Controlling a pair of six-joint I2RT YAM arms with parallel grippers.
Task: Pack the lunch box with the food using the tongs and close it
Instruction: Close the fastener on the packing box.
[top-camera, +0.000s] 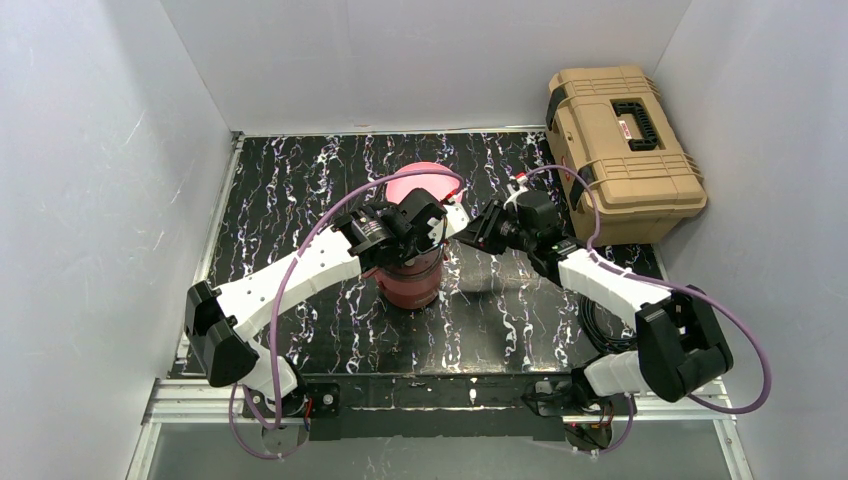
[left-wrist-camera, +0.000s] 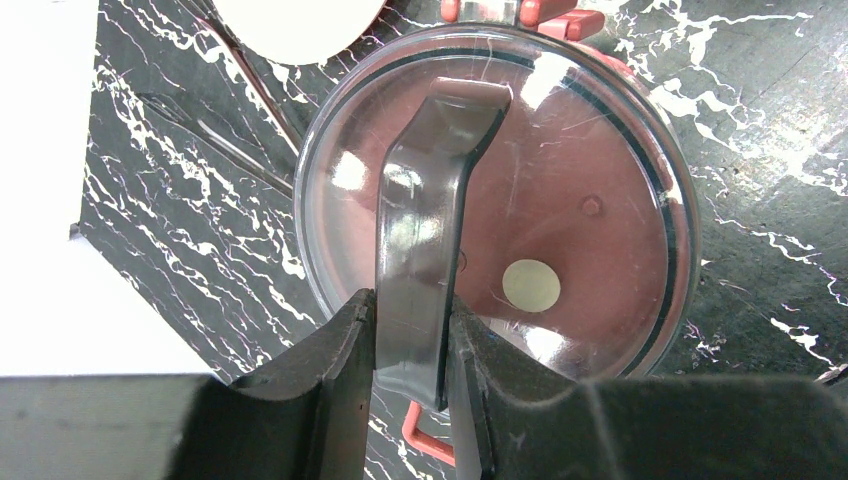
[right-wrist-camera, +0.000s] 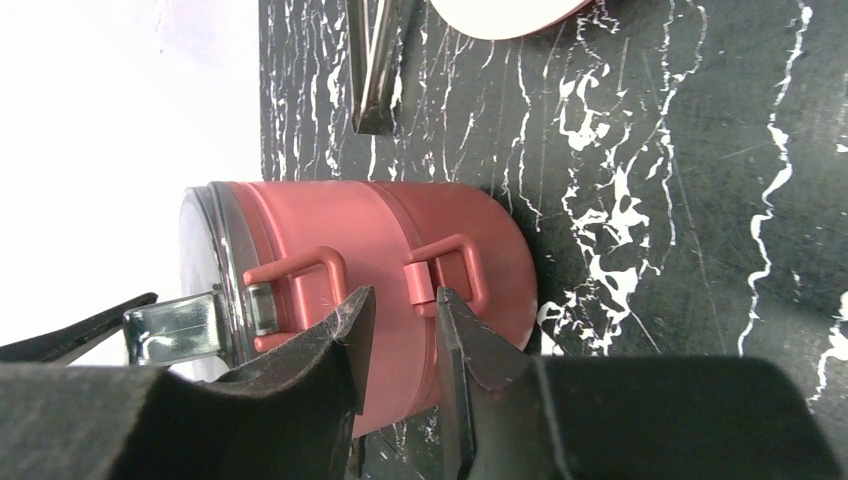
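Black marbled worktop (top-camera: 300, 190), white walls, tan toolbox (top-camera: 620, 150) off at 2 o'clock. Dead centre stands the lunch box (top-camera: 412, 283), tiers stacked, top lid (left-wrist-camera: 580, 150) on. The left gripper (left-wrist-camera: 410, 305) pinches the lid's dark handle (left-wrist-camera: 430, 200), likely to steady the stack. The right gripper (right-wrist-camera: 400, 310) comes in from 3 o'clock, fingers narrowly apart either side of a side clasp (right-wrist-camera: 445, 270), probably to latch it. The tongs (right-wrist-camera: 375, 60) lie by the pink plate (top-camera: 425, 180) at 12 o'clock. No food shows.

Stacked maroon lunch box (top-camera: 412, 285) stands lidded, tongs (right-wrist-camera: 375, 70) nearby.
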